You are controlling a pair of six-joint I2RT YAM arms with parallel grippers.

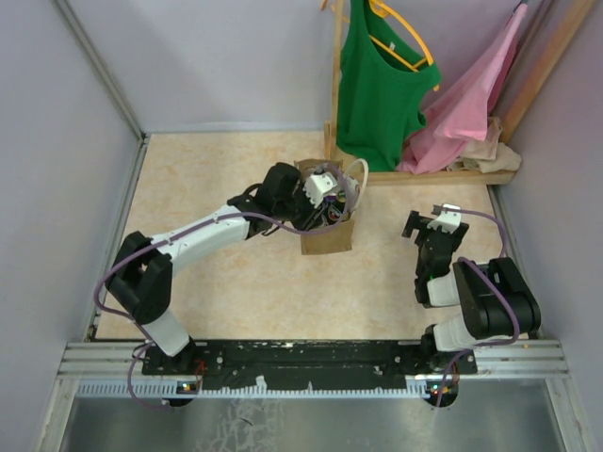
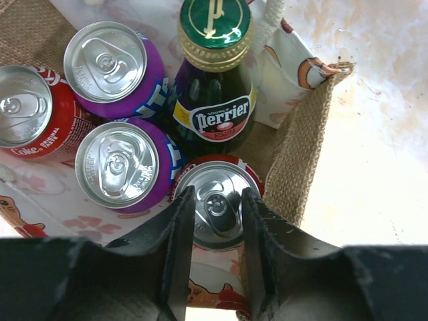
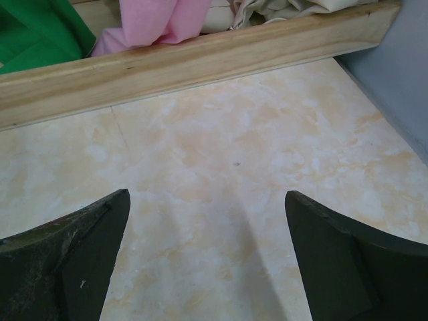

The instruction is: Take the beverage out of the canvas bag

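The canvas bag (image 1: pixel 327 241) stands upright mid-table, and its burlap wall (image 2: pixel 297 154) with a white rope handle (image 2: pixel 269 23) shows in the left wrist view. Inside it are a green Perrier bottle (image 2: pixel 215 87), two purple cans (image 2: pixel 110 63) (image 2: pixel 120 164), a red Coke can (image 2: pixel 27 110) and another red can (image 2: pixel 217 208). My left gripper (image 2: pixel 217 192) hovers over the bag's mouth (image 1: pixel 328 193), directly above that second red can. Its fingers stand a narrow gap apart with nothing between them. My right gripper (image 1: pixel 430 222) hangs wide open over bare table (image 3: pixel 207 197), well right of the bag.
A wooden rack (image 1: pixel 335 85) with a green top (image 1: pixel 377 85) and a pink garment (image 1: pixel 471 104) stands at the back right, and its base beam (image 3: pixel 200 60) lies just ahead of the right gripper. Grey walls enclose the table on both sides.
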